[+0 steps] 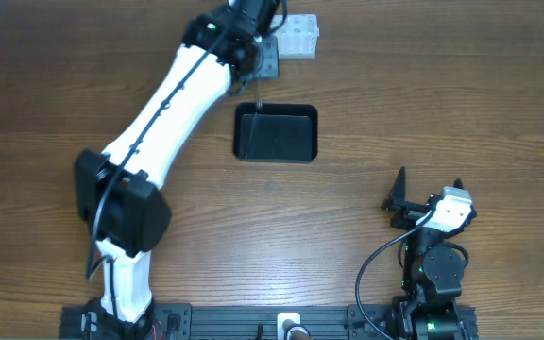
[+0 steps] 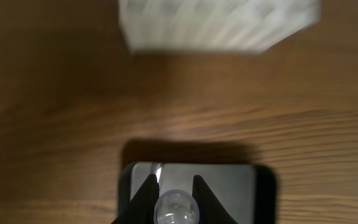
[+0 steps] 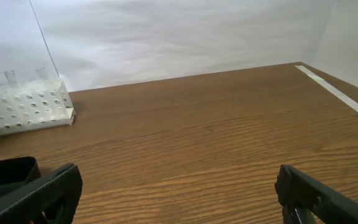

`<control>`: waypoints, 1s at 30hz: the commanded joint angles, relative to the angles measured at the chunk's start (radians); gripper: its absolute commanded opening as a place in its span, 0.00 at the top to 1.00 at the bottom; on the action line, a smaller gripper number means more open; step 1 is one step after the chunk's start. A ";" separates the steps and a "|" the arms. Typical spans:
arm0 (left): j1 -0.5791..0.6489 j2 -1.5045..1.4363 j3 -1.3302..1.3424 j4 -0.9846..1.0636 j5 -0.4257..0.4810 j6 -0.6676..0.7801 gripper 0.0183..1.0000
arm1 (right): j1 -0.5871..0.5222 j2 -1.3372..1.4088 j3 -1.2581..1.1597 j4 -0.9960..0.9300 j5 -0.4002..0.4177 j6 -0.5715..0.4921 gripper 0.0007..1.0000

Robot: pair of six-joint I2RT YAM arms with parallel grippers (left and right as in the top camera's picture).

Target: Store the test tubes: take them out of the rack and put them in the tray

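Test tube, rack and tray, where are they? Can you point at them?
test tube (image 2: 176,208), left wrist view, its round top end.
rack (image 1: 300,36), top view, its holed top face.
tray (image 1: 291,137), top view, its bare black floor.

The white perforated plastic rack (image 1: 298,38) stands at the far side of the brown wooden table (image 1: 461,94). The black rectangular plastic tray (image 1: 276,133) lies just nearer than it. The left gripper (image 2: 174,183) holds a clear test tube (image 2: 176,208) over the tray's left part. The right gripper (image 1: 430,184) is well apart, at the near right.
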 commanded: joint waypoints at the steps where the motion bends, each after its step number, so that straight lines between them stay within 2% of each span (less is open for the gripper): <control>1: -0.034 0.075 0.000 -0.027 -0.081 -0.082 0.98 | 0.006 -0.006 -0.005 -0.001 0.008 0.005 0.01; 30: -0.064 0.216 0.000 0.003 -0.068 -0.082 0.97 | 0.006 -0.006 -0.005 -0.001 0.008 0.005 0.01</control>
